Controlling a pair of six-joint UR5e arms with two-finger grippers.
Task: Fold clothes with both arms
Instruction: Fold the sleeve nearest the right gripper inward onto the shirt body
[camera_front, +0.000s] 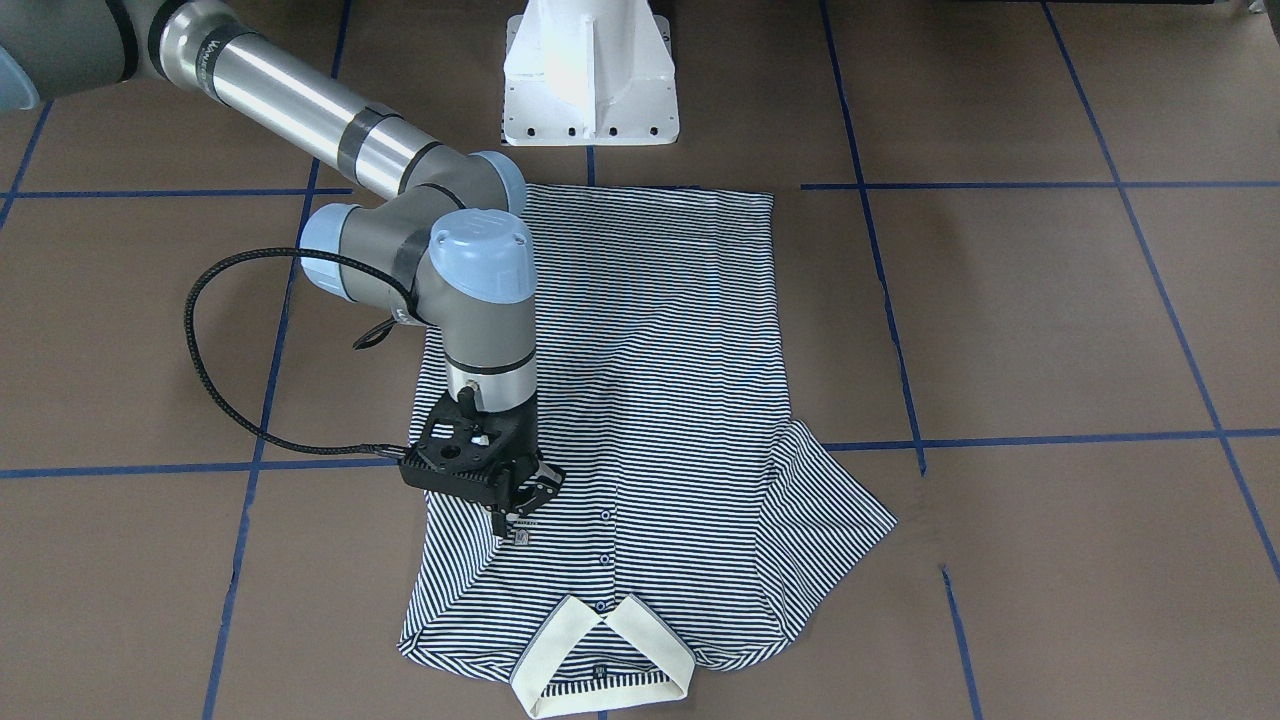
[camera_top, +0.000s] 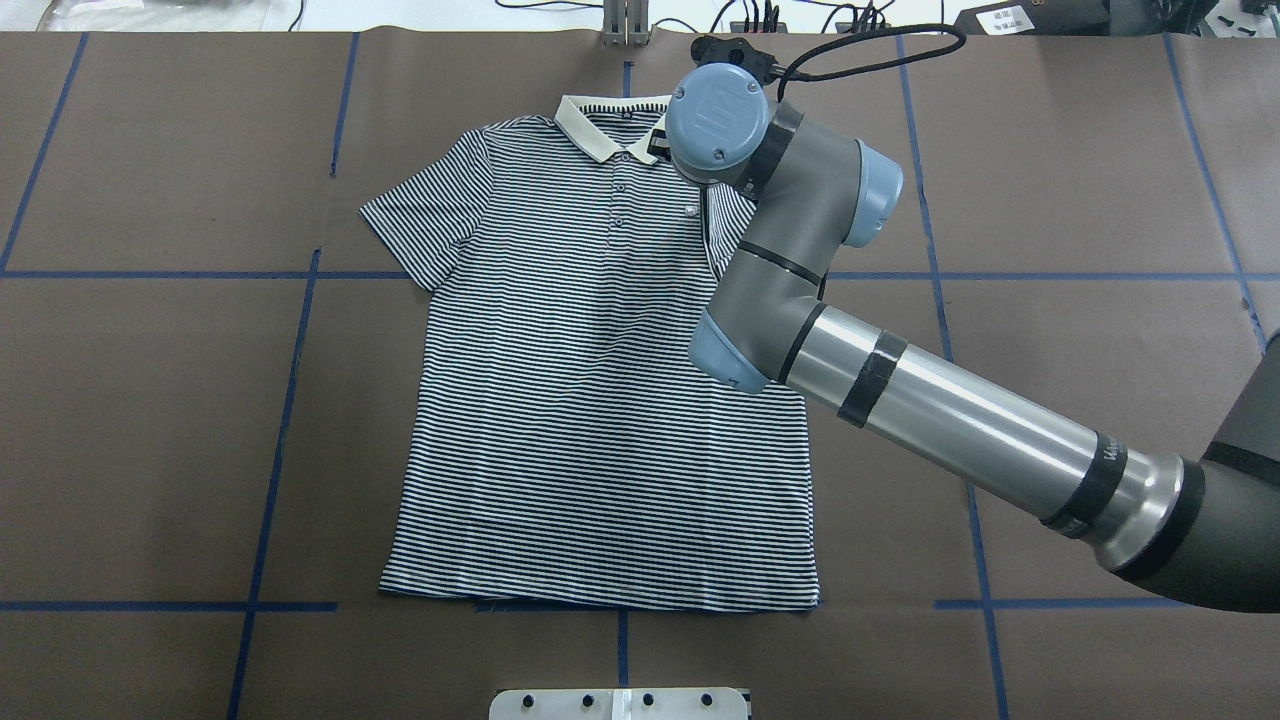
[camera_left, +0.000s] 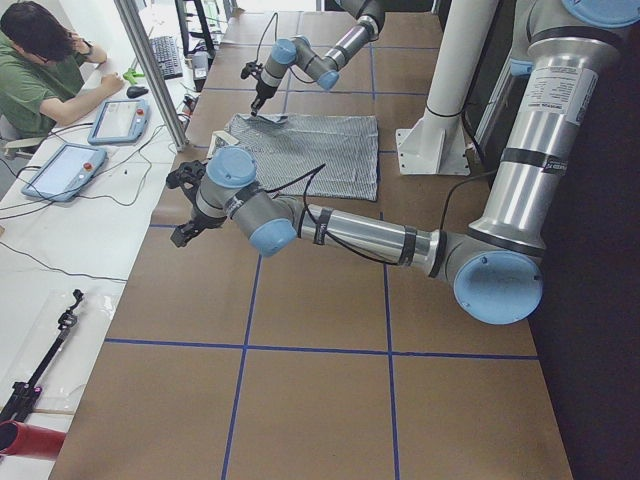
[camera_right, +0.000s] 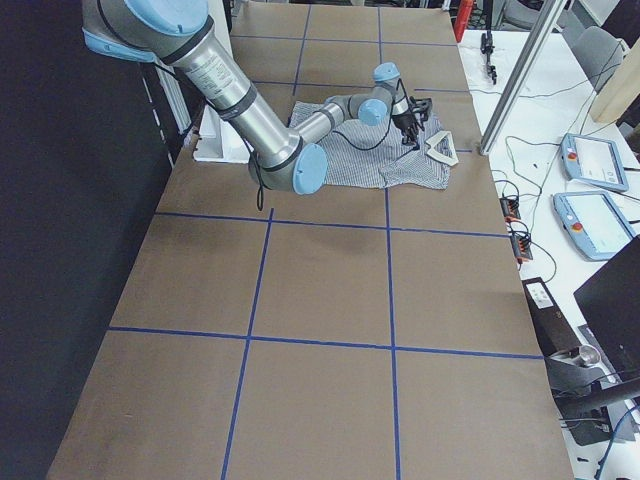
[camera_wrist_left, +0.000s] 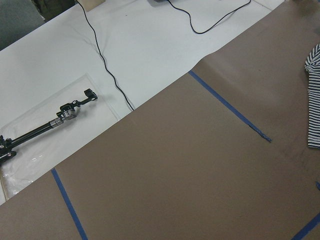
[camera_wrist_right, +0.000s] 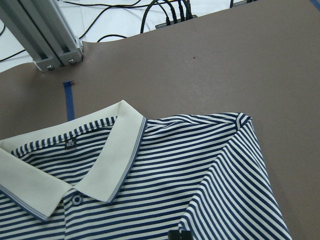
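The striped polo shirt (camera_front: 650, 380) (camera_top: 590, 400) lies flat with its front up and its cream collar (camera_front: 600, 660) on the far side from the robot. The sleeve on the robot's right is folded in over the chest. My right gripper (camera_front: 508, 520) points down at that sleeve's tip beside the chest patch. Its fingertips (camera_wrist_right: 179, 234) look pinched together on the striped cloth. My left gripper (camera_left: 186, 234) hangs over bare table well left of the shirt. Only the side view shows it, so I cannot tell its state. The left wrist view catches just a shirt edge (camera_wrist_left: 314, 100).
The white pedestal base (camera_front: 590, 80) stands at the shirt's hem end. Blue tape lines (camera_front: 1000, 186) grid the brown table cover. An aluminium post (camera_wrist_right: 45, 35) and cables sit beyond the collar. A person (camera_left: 40, 70) sits at a side bench with tablets (camera_left: 60, 170).
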